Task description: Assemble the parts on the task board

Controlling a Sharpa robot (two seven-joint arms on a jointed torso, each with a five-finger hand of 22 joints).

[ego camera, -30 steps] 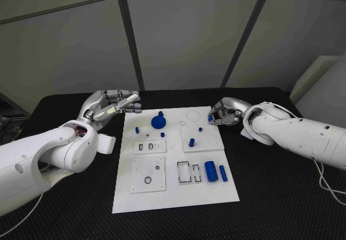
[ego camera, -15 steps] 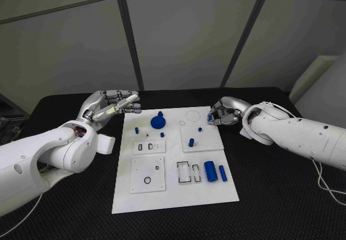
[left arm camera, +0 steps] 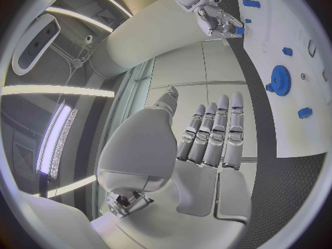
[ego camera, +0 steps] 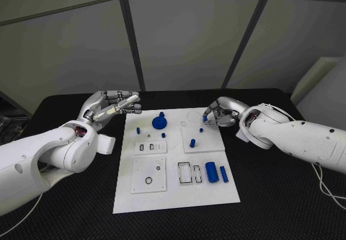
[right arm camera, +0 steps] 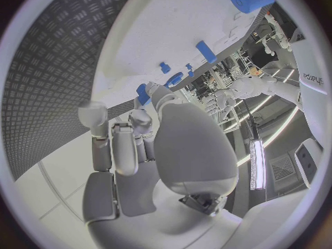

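Note:
The white task board (ego camera: pixel 176 197) lies in the middle of the black table. On it are a blue gear (ego camera: pixel 158 121), small blue pegs (ego camera: pixel 192 143), a thick blue cylinder (ego camera: pixel 210 171) and a slim one (ego camera: pixel 223 173). My right hand (ego camera: pixel 220 112) hovers over the board's far right corner, its curled fingers pinching a small blue part (ego camera: pixel 205 118), which also shows at its fingertips (right arm camera: pixel 143 92). My left hand (ego camera: pixel 112 105) is raised beside the board's far left corner, fingers straight and holding nothing. From the left wrist I see the gear (left arm camera: pixel 280 80) and the right hand (left arm camera: pixel 218 21).
Two raised white plates (ego camera: pixel 148 174) with slots and holes sit on the board's left half, another (ego camera: pixel 202 138) on its right. Black-rimmed rectangular slots (ego camera: pixel 185 172) lie beside the thick cylinder. Black table (ego camera: pixel 274 200) surrounds the board.
My right hand has shifted slightly left with the small blue part, coming over the board's far right corner. The left hand has not moved.

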